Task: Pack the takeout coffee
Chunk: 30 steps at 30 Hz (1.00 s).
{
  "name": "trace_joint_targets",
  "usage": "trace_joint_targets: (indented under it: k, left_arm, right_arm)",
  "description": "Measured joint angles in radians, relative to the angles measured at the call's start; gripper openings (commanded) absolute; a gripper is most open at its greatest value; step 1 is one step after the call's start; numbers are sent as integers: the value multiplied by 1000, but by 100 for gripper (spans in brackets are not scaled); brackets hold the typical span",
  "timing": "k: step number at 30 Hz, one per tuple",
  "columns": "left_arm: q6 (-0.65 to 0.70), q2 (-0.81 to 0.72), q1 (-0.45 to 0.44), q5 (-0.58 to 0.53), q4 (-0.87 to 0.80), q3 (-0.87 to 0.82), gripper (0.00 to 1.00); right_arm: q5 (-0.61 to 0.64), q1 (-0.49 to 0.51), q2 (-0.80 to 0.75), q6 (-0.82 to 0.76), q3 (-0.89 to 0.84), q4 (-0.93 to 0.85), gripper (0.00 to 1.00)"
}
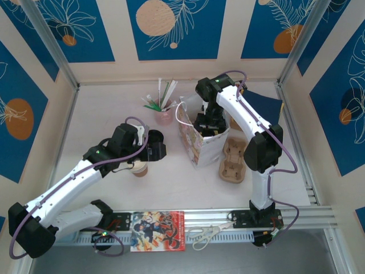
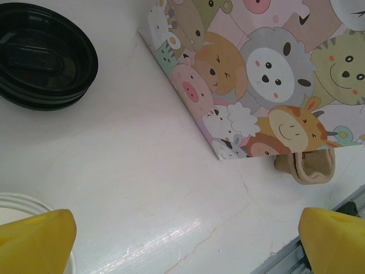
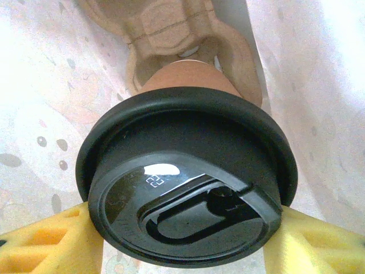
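Note:
A takeout coffee (image 3: 191, 77), a kraft-brown cup under a black lid (image 3: 188, 188), is down inside the cartoon-animal gift bag (image 1: 197, 145). My right gripper (image 3: 185, 240) is shut on it, one yellow finger on each side of the lid. Beneath it in the bag lies a pulp cup carrier (image 3: 171, 28). In the top view the right gripper (image 1: 208, 123) reaches into the bag's mouth. A second, open brown cup (image 1: 140, 168) stands on the table, its white rim (image 2: 17, 205) by my left finger. My left gripper (image 2: 188, 240) hangs open over bare table with nothing between its fingers.
Stacked black lids (image 2: 45, 54) lie left of the bag (image 2: 256, 74). Another pulp carrier (image 1: 232, 160) rests right of the bag. A pink cup of straws (image 1: 164, 114) stands behind. Scissors (image 1: 205, 234) and a magazine (image 1: 158, 230) lie on the front rail.

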Motion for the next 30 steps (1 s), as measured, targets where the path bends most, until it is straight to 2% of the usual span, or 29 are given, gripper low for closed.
trace_joint_targets:
  k: [13, 30]
  left_arm:
    - [-3, -25, 0, -60, -7, 0, 100]
    - [-3, -24, 0, -61, -7, 0, 100]
  right_arm:
    - [0, 0, 0, 0, 4, 0, 64]
    - [0, -1, 2, 0, 5, 0, 64]
